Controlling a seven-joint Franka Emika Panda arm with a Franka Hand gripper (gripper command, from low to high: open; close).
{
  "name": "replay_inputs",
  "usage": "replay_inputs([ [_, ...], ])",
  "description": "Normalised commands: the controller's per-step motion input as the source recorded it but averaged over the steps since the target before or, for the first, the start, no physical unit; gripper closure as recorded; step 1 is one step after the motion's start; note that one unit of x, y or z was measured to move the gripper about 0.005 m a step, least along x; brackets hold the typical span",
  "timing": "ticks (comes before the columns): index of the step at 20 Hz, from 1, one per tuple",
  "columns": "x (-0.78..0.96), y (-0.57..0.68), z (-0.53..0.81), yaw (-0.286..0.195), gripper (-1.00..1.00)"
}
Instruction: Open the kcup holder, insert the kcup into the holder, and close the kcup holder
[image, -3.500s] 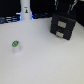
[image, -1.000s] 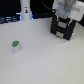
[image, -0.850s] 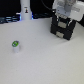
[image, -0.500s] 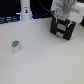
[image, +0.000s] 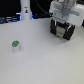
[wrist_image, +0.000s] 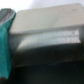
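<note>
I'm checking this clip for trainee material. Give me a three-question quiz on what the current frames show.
1. True or false: the kcup is already inside the kcup holder.
2. In the exterior view, the robot's hand is: A) over the kcup, B) at the kcup holder, C) beside the white post.
3. Fill in: the kcup stands on the white table towards the exterior view's ____.

Key: 1 false; it stands alone on the table. 2 B. 3 left.
</note>
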Motion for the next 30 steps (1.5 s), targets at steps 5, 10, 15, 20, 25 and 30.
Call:
replay_inputs([
  [5, 0.92, -0.29, 0.21, -0.109, 1.0],
  [10, 0.91, -0.31, 0.18, -0.106, 1.0],
  [15, 0.9, -0.33, 0.21, -0.098, 1.0],
  [20, 0.9, -0.33, 0.19, -0.096, 1.0],
  [25, 0.89, -0.34, 0.22, -0.101, 1.0],
  [30, 0.53, -0.18, 0.19, -0.076, -1.0],
])
